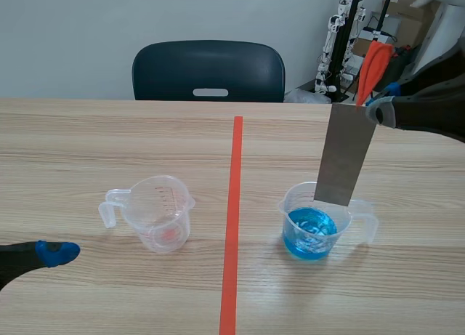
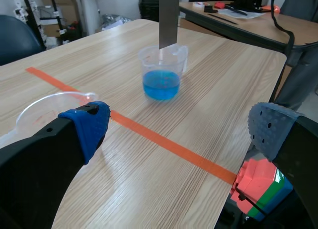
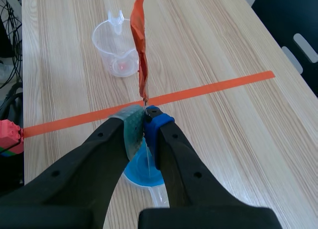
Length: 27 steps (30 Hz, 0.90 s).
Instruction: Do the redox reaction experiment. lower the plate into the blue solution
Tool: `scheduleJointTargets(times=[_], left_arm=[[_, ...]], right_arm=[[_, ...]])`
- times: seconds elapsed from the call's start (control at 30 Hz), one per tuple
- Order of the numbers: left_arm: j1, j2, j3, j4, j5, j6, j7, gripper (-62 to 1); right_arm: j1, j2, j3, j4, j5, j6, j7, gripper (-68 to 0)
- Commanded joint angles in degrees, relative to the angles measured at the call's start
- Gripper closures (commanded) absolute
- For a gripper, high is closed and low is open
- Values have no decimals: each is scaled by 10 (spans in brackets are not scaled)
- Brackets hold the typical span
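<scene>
The right gripper (image 3: 144, 120) pinches the thin grey plate (image 1: 346, 160) by its top end. The plate looks stiff, light and slippery. Its bottom edge hangs at the rim of the blue cup (image 1: 312, 229). The left gripper (image 2: 180, 124) is wide, well apart from the cup.

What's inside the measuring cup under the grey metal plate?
The cup holds blue solution in its lower part. The plate hangs with its bottom edge about at rim height, apparently above the liquid. The blue liquid hides the cup's floor.
</scene>
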State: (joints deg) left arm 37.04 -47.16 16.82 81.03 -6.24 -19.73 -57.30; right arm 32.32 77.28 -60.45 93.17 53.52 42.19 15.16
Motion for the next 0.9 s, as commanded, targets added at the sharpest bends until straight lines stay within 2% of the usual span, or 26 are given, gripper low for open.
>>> scheduleJointTargets(times=[0.0,0.07,0.13,0.2,0.37,0.53,0.63,0.77,0.87], left_arm=[[13,-2,-5,12,-6,3,-29,-595],[26,-1,-9,12,-6,12,-54,-623],[40,4,-15,12,-18,21,-68,-623],[52,15,-23,11,-31,39,-69,-623],[71,46,-31,11,-31,69,-68,-623],[74,75,-31,-4,-29,72,-70,-623],[70,94,-31,-22,-7,72,-76,-623],[64,119,-30,-45,48,86,-80,-623],[58,134,-30,-64,59,97,-97,-623]], right_arm=[[5,3,8,-1,6,-2,12,-10],[0,3,8,-4,3,-4,21,-10],[-2,2,8,-6,-10,-4,31,-10],[-3,2,8,-7,-13,-4,33,-10],[-3,1,8,-8,-20,-4,46,-10],[-3,-9,8,-11,-30,-6,47,-10],[-9,-17,8,-18,-30,-7,49,-10],[-12,-30,8,-29,-43,-8,52,-10],[-12,-38,8,-37,-43,-8,52,-10]])
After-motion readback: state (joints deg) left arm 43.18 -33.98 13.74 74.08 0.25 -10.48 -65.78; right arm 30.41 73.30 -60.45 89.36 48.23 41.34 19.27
